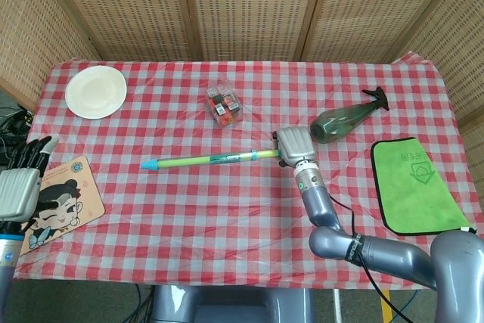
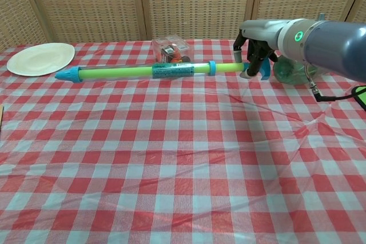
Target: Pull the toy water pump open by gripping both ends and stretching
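Note:
The toy water pump [image 1: 203, 159] is a long green tube with a blue tip at its left end and a blue collar near its right. It hangs level above the checked cloth, also seen as the pump [image 2: 148, 72] in the chest view. My right hand [image 1: 293, 144] grips its right end, with the fingers [image 2: 255, 55] wrapped round the blue handle. My left hand [image 1: 18, 187] hovers at the table's left edge over a cartoon card, far from the pump, fingers apart and holding nothing. It does not show in the chest view.
A clear box of small toys [image 1: 224, 104] sits just behind the pump. A dark green spray bottle [image 1: 344, 118] lies right of my right hand, a green cloth [image 1: 415, 184] beyond it. A white plate [image 1: 96, 91] is at the back left; the cartoon card [image 1: 60, 200] at front left.

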`<state>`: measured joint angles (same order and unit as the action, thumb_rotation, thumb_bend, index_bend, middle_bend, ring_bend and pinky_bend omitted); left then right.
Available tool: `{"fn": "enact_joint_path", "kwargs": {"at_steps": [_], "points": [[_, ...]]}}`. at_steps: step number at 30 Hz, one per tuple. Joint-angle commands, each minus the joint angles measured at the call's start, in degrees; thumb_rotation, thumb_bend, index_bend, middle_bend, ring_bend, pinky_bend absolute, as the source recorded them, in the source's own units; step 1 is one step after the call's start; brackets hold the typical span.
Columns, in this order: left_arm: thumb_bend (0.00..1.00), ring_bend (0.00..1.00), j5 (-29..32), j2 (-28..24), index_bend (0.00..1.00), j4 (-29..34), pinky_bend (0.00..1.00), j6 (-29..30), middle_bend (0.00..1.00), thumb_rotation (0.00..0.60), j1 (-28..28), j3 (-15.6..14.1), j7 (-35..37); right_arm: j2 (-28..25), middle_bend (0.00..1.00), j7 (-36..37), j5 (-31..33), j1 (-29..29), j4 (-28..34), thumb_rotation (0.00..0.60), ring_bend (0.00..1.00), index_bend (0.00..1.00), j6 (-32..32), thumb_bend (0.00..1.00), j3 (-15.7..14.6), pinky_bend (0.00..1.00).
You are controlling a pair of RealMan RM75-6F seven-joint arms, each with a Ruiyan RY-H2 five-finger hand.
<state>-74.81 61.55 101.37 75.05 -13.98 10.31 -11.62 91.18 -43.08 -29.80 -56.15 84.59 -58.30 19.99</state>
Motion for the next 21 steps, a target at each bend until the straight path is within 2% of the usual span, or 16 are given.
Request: {"fn": "enact_joint_path", "kwargs": {"at_steps": [1,4,7,9,12,15,21], "points": [[0.14,0.03,3.3,-1.9,0.06,1.9,0.02,-2.9,0.05,0.6,-2.9,2.3,-2.8,-0.8,1.0,-0.3,0.7,-0.1,1.3,0.6,1.0,0.81,-1.0,0.51,-0.3,0.78],[0.15,0.17,6.9,-2.2,0.1,2.7,0.14,-5.1,0.21,0.6,-5.5,3.9,-5.8,-1.4,1.0,-0.5,1.3,-0.3,2.3,0.6,1.0,0.81,-1.7,0.51,-0.4,0.78],[0.15,0.37,9.4,-2.5,0.19,3.1,0.29,-7.4,0.45,0.6,-7.2,4.6,-6.7,-1.7,1.0,-0.5,1.6,-0.5,2.8,0.6,1.0,0.81,-2.0,0.51,-0.4,0.78],[0.16,0.55,11.3,-2.8,0.28,3.3,0.42,-9.6,0.65,0.6,-8.6,5.0,-6.9,-1.9,1.0,-0.6,1.8,-0.7,3.1,0.6,1.0,0.81,-2.2,0.51,-0.4,0.78],[0.17,0.7,14.4,-3.9,0.35,4.4,0.56,-14.1,0.82,0.6,-11.0,5.7,-6.3,-2.1,1.0,-0.5,2.0,-1.0,3.4,0.6,1.0,0.82,-2.5,0.51,-0.3,0.78],[0.17,0.78,16.6,-4.8,0.41,5.2,0.64,-17.1,0.9,0.6,-12.9,6.1,-6.5,-2.0,1.0,-0.5,2.2,-1.3,3.3,0.6,1.0,0.81,-2.6,0.51,-0.3,0.78],[0.18,0.83,25.3,-6.4,0.46,6.3,0.7,-23.5,0.94,0.6,-18.7,7.4,-8.6,-1.3,1.0,-0.3,2.5,-2.2,2.6,0.6,1.0,0.81,-2.2,0.51,-0.4,0.78]]}}
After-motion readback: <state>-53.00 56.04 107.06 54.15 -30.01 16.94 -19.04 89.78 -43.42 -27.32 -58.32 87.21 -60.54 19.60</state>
